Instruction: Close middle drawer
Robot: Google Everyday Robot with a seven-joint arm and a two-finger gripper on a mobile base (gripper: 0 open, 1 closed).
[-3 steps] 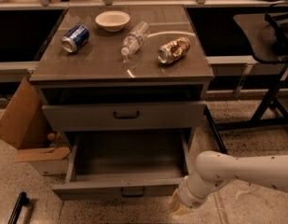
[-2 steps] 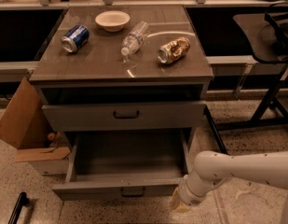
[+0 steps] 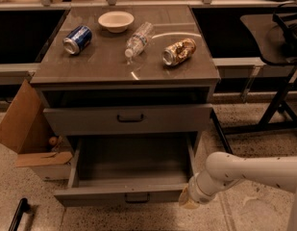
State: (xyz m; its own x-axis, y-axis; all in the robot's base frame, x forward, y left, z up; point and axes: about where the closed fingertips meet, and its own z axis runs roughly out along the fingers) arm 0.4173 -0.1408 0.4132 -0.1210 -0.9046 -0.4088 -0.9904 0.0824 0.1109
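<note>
The middle drawer [image 3: 105, 195] is a wide grey metal tray, pulled far out of the cabinet and empty inside. Its low front panel carries a small dark pull [image 3: 137, 197] at the centre. My gripper [image 3: 187, 202] sits at the end of the white arm [image 3: 244, 170], low at the right, right beside the drawer's front right corner. I cannot tell whether it touches the panel. The taller-fronted drawer [image 3: 90, 120] above is pushed in.
On the cabinet top [image 3: 109, 64] lie a blue can [image 3: 77, 39], a white bowl [image 3: 116, 20], a plastic bottle [image 3: 138, 38] and a crumpled golden can [image 3: 179, 51]. An open cardboard box [image 3: 23, 124] stands at the left. A dark stand [image 3: 278, 100] is at the right.
My gripper has shifted slightly towards the drawer's front right corner. The drawer has not visibly moved.
</note>
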